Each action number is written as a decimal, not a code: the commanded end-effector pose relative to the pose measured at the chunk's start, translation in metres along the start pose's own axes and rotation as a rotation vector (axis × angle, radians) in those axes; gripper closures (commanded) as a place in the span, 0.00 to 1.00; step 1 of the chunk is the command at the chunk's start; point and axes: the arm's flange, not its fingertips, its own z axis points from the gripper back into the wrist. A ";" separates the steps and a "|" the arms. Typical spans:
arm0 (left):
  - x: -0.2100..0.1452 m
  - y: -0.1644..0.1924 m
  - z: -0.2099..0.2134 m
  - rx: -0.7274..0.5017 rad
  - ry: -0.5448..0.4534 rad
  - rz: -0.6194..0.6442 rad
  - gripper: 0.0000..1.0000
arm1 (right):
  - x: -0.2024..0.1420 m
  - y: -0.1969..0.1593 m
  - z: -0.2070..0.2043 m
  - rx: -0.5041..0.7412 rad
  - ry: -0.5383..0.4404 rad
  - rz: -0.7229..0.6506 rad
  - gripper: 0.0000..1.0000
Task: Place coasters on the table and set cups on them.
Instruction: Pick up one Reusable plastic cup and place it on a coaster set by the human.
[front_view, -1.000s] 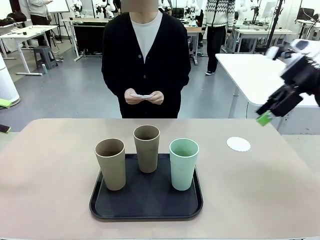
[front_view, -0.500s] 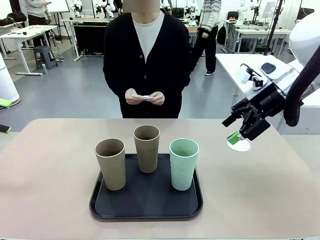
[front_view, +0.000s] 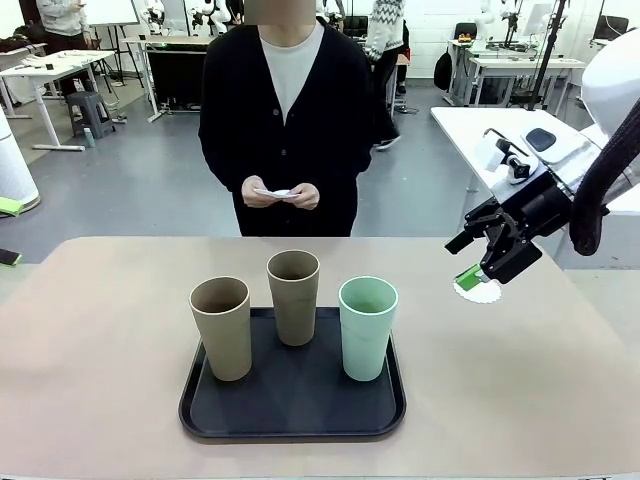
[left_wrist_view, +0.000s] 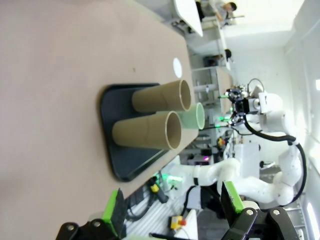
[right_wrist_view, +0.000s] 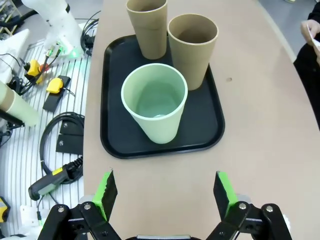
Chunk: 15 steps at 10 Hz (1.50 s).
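The coaster (front_view: 480, 292) lies well below my gripper (front_view: 472, 274), which is wide open and empty. Next I reach ahead for the mint cup (front_view: 367, 326).

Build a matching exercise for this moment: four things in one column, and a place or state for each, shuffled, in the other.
Things
1. mint green cup
2. white coaster
3. right pincer
4. person's hands

Places or states
A. open, high above the table
B. standing at the right end of the black tray
C. lying flat on the table, right of the tray
D. holding a thin white item at the far side

Pairs: 1-B, 2-C, 3-A, 4-D
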 end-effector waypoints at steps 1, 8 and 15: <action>0.001 -0.001 0.001 -0.007 -0.002 -0.006 0.00 | 0.002 -0.001 0.000 0.011 0.007 -0.012 0.00; 0.001 -0.001 0.001 -0.007 -0.002 -0.006 0.00 | -0.091 -0.015 -0.027 0.010 -0.477 0.072 0.00; 0.001 -0.001 0.001 -0.007 -0.002 -0.006 0.00 | -0.122 -0.015 -0.063 0.118 -0.484 -0.018 0.00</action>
